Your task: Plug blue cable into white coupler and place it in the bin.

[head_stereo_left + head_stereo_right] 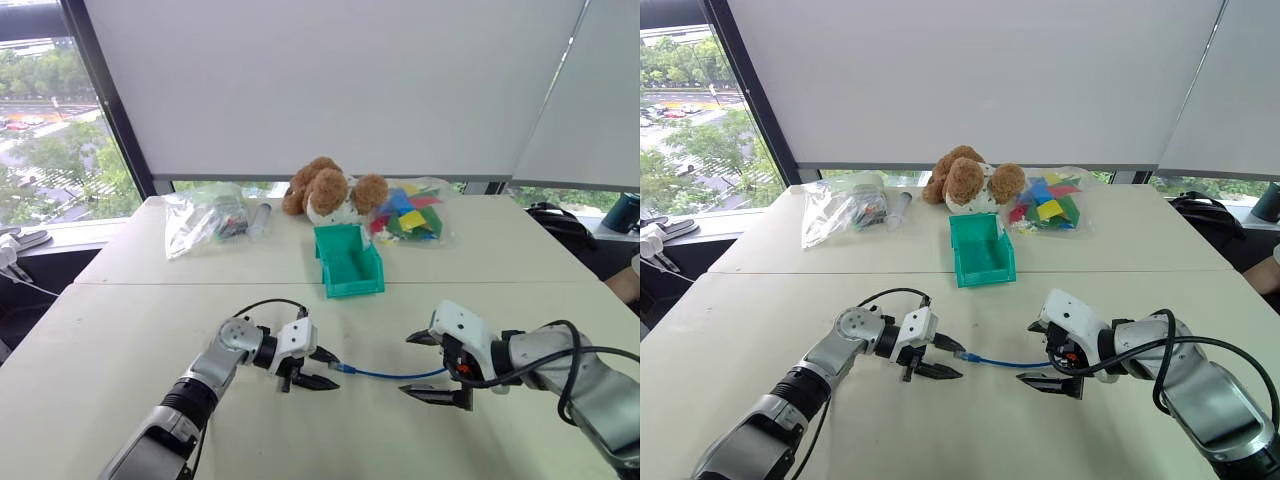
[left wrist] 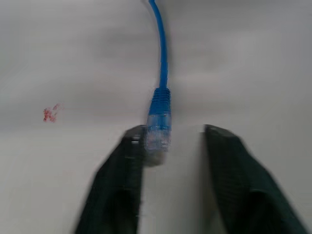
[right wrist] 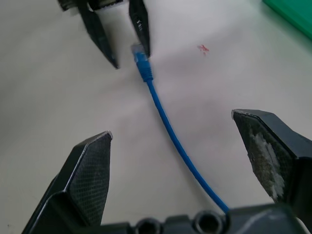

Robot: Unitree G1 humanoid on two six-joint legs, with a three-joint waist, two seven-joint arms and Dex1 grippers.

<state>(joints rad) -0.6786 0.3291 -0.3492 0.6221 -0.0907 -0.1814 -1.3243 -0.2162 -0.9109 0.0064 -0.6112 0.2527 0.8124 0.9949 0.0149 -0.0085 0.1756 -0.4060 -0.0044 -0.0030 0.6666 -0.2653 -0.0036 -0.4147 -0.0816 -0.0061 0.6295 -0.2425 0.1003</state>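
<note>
The blue cable (image 1: 390,374) lies on the white table between my two grippers, and its clear plug (image 2: 158,131) points at my left gripper (image 1: 325,368). That gripper is open, and the plug sits just inside its jaws against one finger (image 2: 122,165), with a gap to the other. My right gripper (image 1: 407,364) is wide open over the cable's other end, which runs between its fingers (image 3: 87,170) and under the wrist. The teal bin (image 1: 350,262) stands farther back at the middle of the table. The white coupler is out of view.
A brown teddy bear (image 1: 330,190) sits behind the bin. A clear bag of coloured pieces (image 1: 410,215) lies to its right and another clear bag (image 1: 205,220) to its left. A small red mark (image 3: 203,48) is on the table near the plug.
</note>
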